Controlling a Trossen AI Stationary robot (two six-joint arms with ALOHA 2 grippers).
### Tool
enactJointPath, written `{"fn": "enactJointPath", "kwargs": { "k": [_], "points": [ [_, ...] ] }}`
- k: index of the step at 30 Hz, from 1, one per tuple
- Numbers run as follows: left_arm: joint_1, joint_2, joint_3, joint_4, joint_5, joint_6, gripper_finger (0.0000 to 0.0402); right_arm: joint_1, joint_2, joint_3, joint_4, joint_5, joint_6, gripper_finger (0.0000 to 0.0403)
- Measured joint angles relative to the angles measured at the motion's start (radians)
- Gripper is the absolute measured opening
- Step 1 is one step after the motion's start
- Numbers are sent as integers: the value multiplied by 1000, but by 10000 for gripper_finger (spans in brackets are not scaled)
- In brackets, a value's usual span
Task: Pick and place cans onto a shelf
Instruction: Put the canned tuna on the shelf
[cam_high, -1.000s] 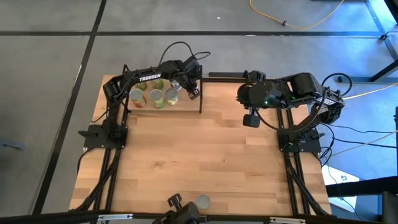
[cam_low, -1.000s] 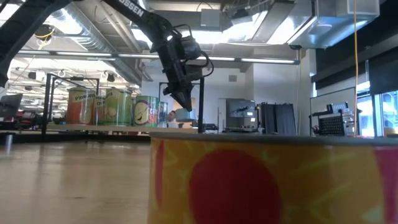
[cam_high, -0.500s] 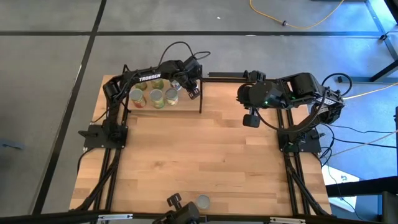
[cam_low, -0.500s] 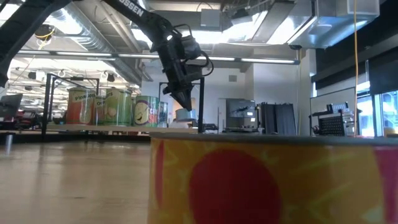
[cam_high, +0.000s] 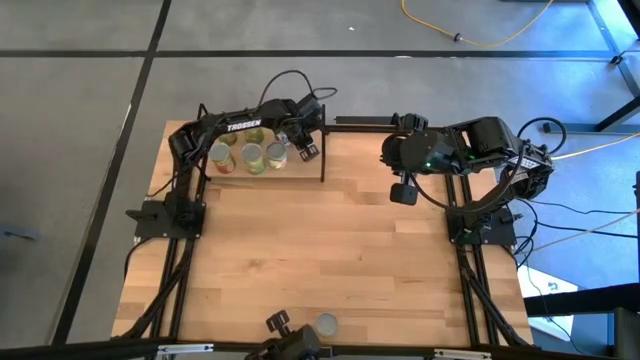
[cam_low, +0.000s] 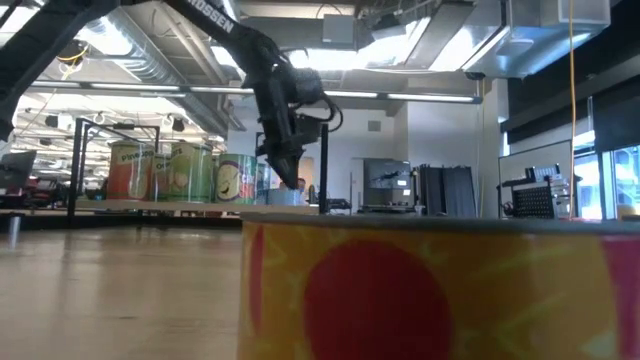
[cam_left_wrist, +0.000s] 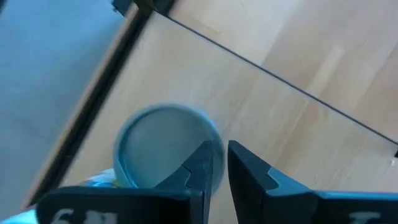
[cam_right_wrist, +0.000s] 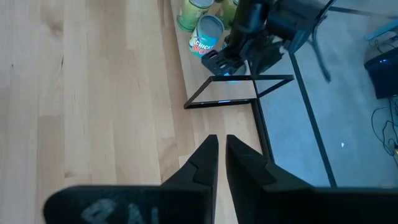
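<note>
From the low view I get one can (cam_low: 440, 290) hard against the lens at the worktop's (cam_high: 330, 250) near edge, cut off on two sides; its red-and-yellow label shows no words I can read. From above, that can is in plain view near the picture's bottom. At the far left corner, I see cans (cam_high: 250, 157) standing in two rows on the shelf (cam_high: 322, 160). The left gripper (cam_high: 305, 148) hangs just beside the rows, its jaws nearly together with nothing between them. "TROSSEN" reads on its arm. The right gripper (cam_high: 404, 190) waits near the far right corner, jaws almost touching, empty.
</note>
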Motion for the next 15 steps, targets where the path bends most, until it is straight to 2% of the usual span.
{"fn": "enactJointPath", "kwargs": {
  "k": [15],
  "points": [
    [-17, -8, 20, -11, -11, 3, 45, 0, 0, 0, 0, 0, 0, 35]
  ]
}}
